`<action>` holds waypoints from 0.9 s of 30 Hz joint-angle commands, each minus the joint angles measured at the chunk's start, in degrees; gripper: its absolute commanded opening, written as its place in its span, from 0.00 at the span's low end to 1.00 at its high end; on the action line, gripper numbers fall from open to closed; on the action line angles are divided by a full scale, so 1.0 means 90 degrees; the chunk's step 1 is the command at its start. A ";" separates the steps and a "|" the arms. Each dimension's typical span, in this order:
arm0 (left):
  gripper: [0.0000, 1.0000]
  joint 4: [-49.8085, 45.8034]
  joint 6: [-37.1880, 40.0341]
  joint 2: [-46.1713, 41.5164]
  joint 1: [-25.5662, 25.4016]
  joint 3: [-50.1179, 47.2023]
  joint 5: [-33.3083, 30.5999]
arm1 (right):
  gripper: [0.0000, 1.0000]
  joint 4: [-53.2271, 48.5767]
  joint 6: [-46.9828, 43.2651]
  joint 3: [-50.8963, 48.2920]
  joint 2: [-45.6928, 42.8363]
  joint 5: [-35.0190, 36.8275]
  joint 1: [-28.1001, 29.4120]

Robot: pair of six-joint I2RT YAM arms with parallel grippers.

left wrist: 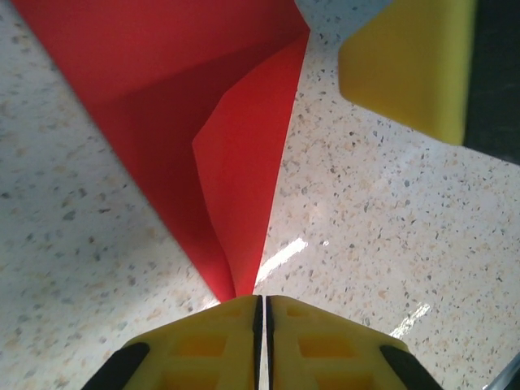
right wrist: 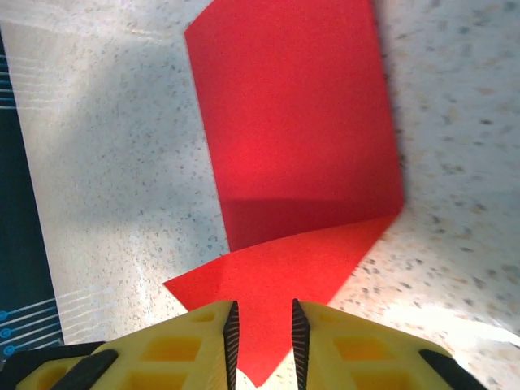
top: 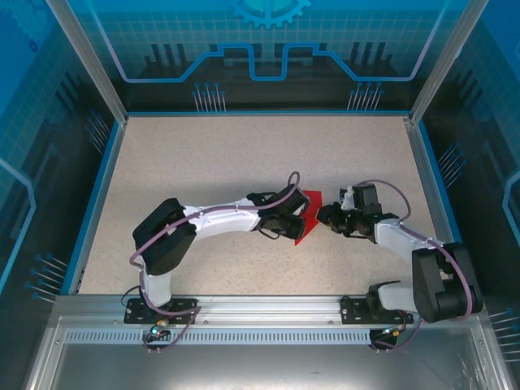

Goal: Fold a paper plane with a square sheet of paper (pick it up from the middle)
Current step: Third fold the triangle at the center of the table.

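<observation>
The red square sheet of paper (top: 309, 210) lies mid-table between both grippers, bent and creased, with one flap raised. In the left wrist view the paper (left wrist: 236, 162) narrows to a point that runs into my left gripper (left wrist: 262, 302), whose jaws are nearly closed. My left gripper (top: 291, 221) sits at the sheet's left side. My right gripper (top: 323, 218) is at its right side. In the right wrist view, the right gripper (right wrist: 264, 307) stands open with a corner of the paper (right wrist: 301, 122) lying loose between its fingers. One right fingertip (left wrist: 406, 65) shows yellow.
The speckled beige table (top: 244, 154) is ringed by a blue rim and dark panels (top: 106, 122) with blue patterns. An aluminium rail (top: 260, 313) with both arm bases runs along the near edge. Bare tabletop lies behind and to both sides of the paper.
</observation>
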 commanded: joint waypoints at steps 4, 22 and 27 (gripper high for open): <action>0.14 0.0210 0.0255 0.0292 0.0036 0.0318 0.0305 | 0.31 -0.0658 -0.0427 0.0218 0.0201 -0.0256 -0.0116; 0.13 -0.0137 0.0353 0.0843 0.0233 0.0623 -0.0417 | 0.37 -0.0328 -0.0431 0.0297 0.0757 -0.0410 -0.0116; 0.13 -0.0285 0.0430 0.0993 0.0273 0.0733 -0.0528 | 0.37 -0.0062 -0.0347 0.0306 0.0946 -0.0568 -0.0115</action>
